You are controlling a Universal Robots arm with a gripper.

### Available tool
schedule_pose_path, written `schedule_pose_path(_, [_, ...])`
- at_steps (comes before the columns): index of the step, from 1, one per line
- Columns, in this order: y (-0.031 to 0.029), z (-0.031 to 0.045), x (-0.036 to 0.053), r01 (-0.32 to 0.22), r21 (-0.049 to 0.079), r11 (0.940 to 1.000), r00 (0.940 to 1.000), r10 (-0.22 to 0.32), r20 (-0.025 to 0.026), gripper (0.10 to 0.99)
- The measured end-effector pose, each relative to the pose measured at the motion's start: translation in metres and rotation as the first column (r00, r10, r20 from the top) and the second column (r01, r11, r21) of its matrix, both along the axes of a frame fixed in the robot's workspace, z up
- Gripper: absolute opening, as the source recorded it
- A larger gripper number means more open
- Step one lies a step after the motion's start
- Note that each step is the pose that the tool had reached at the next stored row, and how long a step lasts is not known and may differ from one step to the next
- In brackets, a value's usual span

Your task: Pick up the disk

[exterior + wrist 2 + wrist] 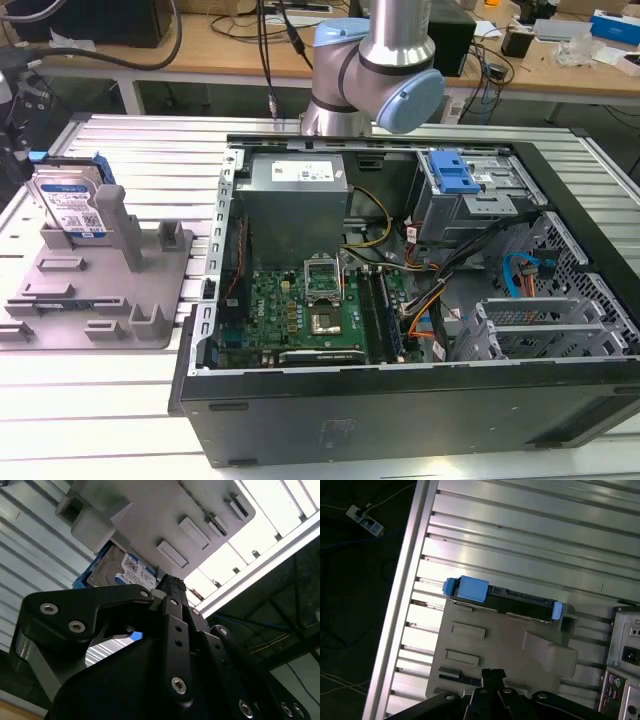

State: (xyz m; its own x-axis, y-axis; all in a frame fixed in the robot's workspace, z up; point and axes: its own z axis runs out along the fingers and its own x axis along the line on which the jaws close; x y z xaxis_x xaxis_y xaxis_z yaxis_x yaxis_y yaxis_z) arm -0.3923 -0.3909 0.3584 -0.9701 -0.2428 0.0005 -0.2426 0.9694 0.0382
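Disk (70, 205) stands on edge at one edge of the plate (110, 300), label side facing out, just beside an upright post (112, 215). In the first wrist view its top edge shows, with a blue rail at each end. Gripper (493, 674): fingers pressed together, nothing between them. Its tips are near the disk's end of the plate, apart from the disk. Plate lies on the slatted table (130, 150), beside the open PC case (400, 420). Arm (375, 60) rises behind the case.
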Motion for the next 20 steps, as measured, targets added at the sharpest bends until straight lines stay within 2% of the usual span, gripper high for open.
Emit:
schedule_pose_path(4, [0.0000,-0.0005,0.0000,-0.082,0.000,0.9967,0.9967,0.082,0.0000,0.106])
schedule_pose_path(7, [0.0000,-0.0009,0.0000,-0.147,0.000,0.9892,0.9892,0.147,0.0000,0.106])
schedule_pose_path(11, [0.0000,-0.0011,0.0000,-0.230,0.000,0.9732,0.9732,0.230,0.0000,0.357])
schedule_pose_path(12, [0.0000,-0.0012,0.0000,-0.249,0.000,0.9685,0.9685,0.249,0.0000,0.357])
schedule_pose_path(13, [0.0000,-0.0012,0.0000,-0.273,0.000,0.9621,0.9621,0.273,0.0000,0.416])
schedule_pose_path(14, [0.0000,-0.0013,0.0000,-0.305,0.000,0.9525,0.9525,0.305,0.0000,0.416])
schedule_pose_path(15, [0.0000,-0.0014,0.0000,-0.326,0.000,0.9455,0.9455,0.326,0.0000,0.482])
schedule_pose_path(16, [0.0000,-0.0014,0.0000,-0.353,0.000,0.9358,0.9358,0.353,0.0000,0.482])
schedule_pose_path(18, [0.0000,-0.0014,0.0000,-0.390,0.000,0.9206,0.9206,0.390,0.0000,0.482])
schedule_pose_path(19, [0.0000,-0.0015,0.0000,-0.416,0.000,0.9094,0.9094,0.416,0.0001,0.482])
schedule_pose_path(20, [0.0000,-0.0015,0.0000,-0.461,0.000,0.8874,0.8874,0.461,0.0000,0.482])
